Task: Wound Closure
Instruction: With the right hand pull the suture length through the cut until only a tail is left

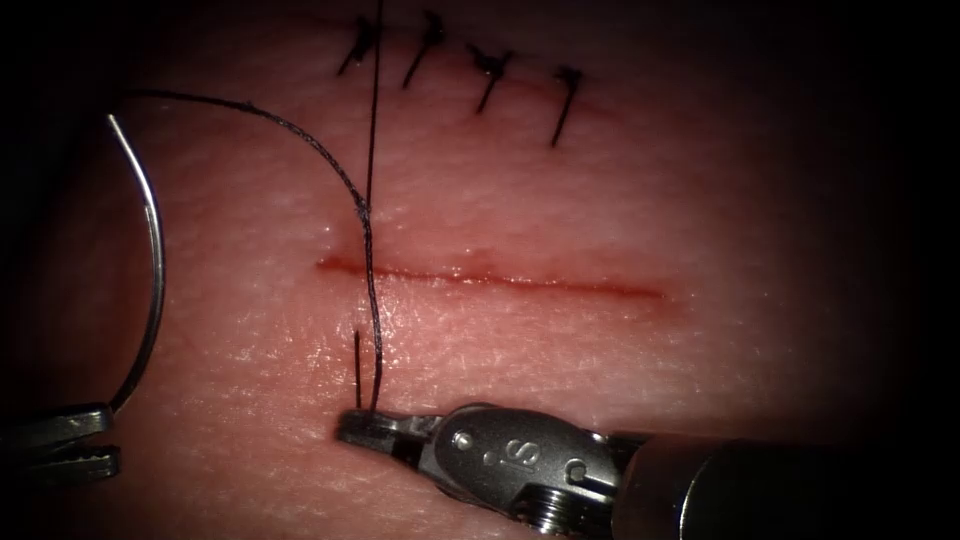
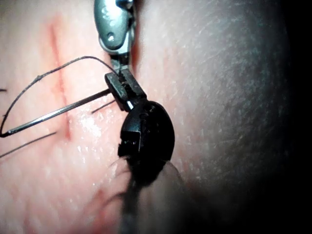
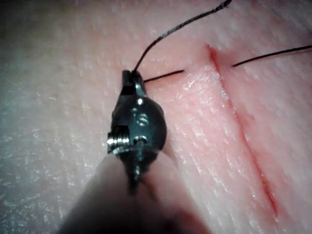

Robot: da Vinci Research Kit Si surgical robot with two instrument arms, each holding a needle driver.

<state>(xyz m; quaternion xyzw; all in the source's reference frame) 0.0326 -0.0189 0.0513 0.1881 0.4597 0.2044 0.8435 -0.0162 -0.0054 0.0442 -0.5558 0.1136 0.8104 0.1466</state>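
Observation:
The cut [image 1: 500,280] runs across the tissue [image 1: 600,200], and dark thread [image 1: 372,300] crosses it near its left end. My right tool [image 1: 358,426] sits just below that crossing with its jaws shut on the thread, next to the short stretch of thread coming out of the tissue. From very close, the right tool [image 3: 131,78] shows the thread [image 3: 170,31] rising from its tip. My left tool [image 1: 65,445] is at the lower left, shut on the curved needle [image 1: 155,260] near the end away from the thread. The needle [image 2: 58,113] is out of the tissue.
Several finished dark stitches [image 1: 490,70] lie in a row on the tissue above the cut. One thread strand [image 1: 374,100] runs straight up out of the picture. The right tool's shaft [image 1: 760,490] covers the lower right.

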